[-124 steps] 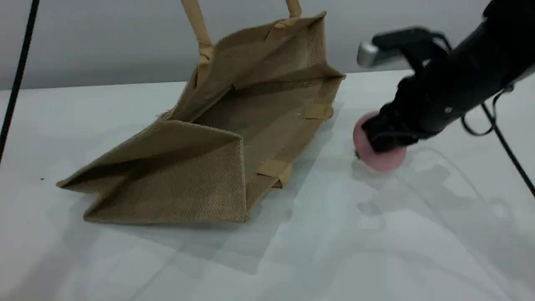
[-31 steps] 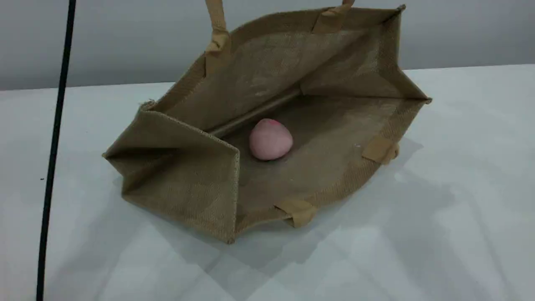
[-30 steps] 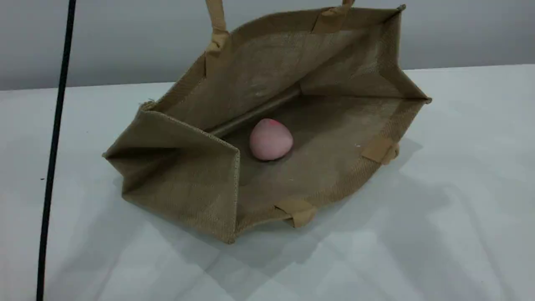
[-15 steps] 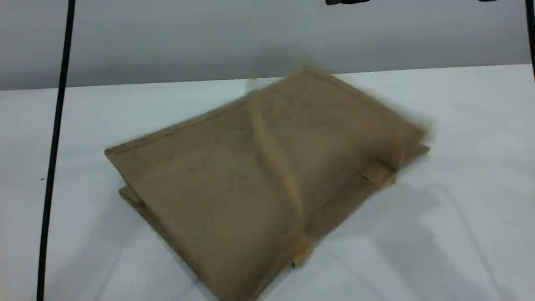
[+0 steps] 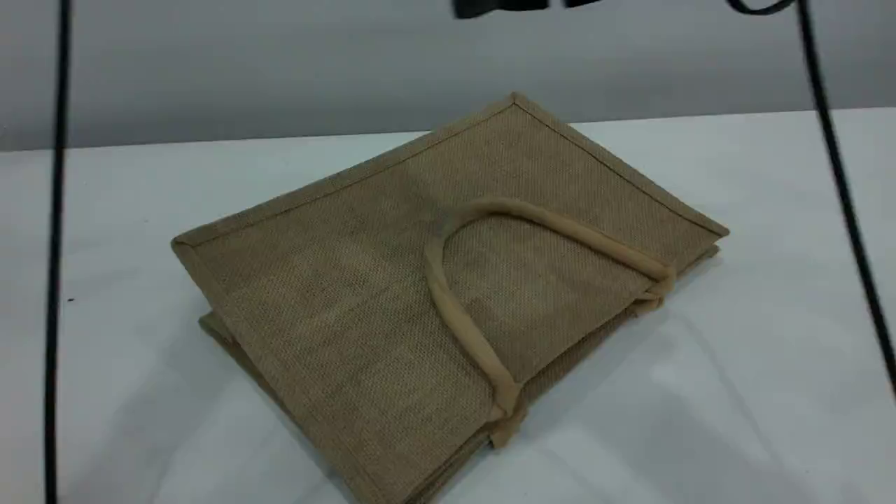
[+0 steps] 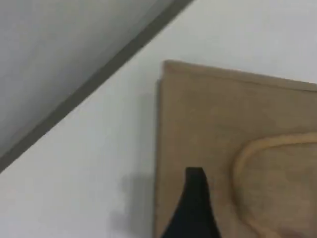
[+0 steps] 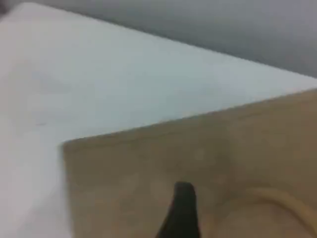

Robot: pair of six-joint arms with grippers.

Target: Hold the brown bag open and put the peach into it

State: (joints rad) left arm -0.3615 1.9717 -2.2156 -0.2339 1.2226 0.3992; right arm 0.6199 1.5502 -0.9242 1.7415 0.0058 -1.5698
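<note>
Both arms' fingers hang above the flat brown bag (image 5: 448, 294), empty; their spread is unclear.

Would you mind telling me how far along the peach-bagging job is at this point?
Done, apparently: a second ago the peach lay inside the open brown bag; now the bag lies flat and closed on the table, its handle on top, the peach out of sight. In hand: nothing; the left hand and right hand hover above the bag. Left: nothing obvious, beyond confirming the peach is inside.
</note>
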